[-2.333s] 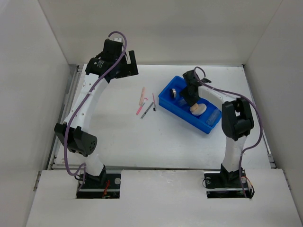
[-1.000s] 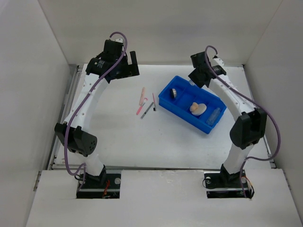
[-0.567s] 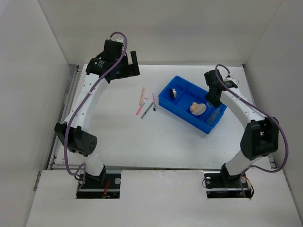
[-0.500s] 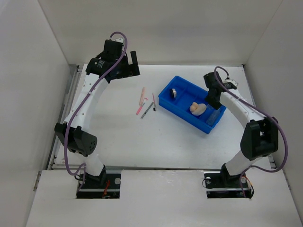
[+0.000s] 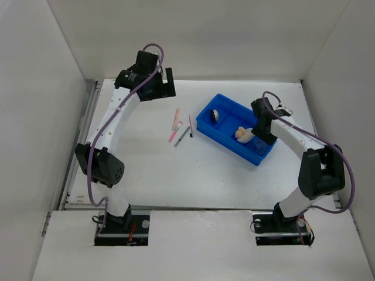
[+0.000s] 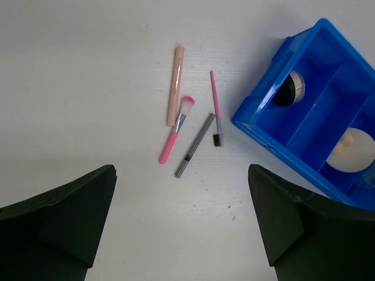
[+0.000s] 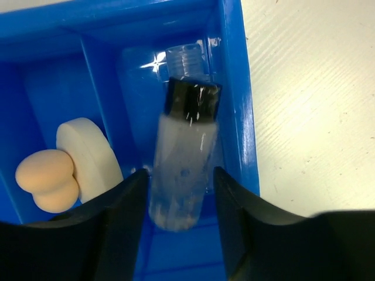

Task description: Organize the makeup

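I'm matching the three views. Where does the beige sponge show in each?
Top external: sponge right of centre, inside the blue tray.
Left wrist: sponge at the right edge, partly hidden by a white pad.
Right wrist: sponge at lower left, against the pad.
Shared landmark: the tray.

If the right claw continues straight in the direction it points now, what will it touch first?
Most likely the end compartment of the blue tray, with the clear bottle already held between the fingers of the right claw. Depth is unclear.
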Robot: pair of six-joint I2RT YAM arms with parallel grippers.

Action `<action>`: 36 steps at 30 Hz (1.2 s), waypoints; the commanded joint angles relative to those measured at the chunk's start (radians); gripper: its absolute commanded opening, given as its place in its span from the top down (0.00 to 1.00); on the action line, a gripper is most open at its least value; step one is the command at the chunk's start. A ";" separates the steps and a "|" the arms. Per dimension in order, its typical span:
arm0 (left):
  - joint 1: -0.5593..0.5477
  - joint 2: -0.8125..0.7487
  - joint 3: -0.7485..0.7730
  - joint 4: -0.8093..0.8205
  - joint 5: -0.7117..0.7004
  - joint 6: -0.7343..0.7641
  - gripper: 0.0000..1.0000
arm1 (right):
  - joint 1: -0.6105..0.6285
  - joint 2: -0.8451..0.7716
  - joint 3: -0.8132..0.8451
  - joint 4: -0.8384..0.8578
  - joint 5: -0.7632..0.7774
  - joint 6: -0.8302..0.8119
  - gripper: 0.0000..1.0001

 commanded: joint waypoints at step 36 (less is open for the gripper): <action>-0.009 0.711 0.439 -0.061 -0.113 0.037 0.33 | 0.005 -0.341 0.343 -0.198 0.064 -0.103 0.44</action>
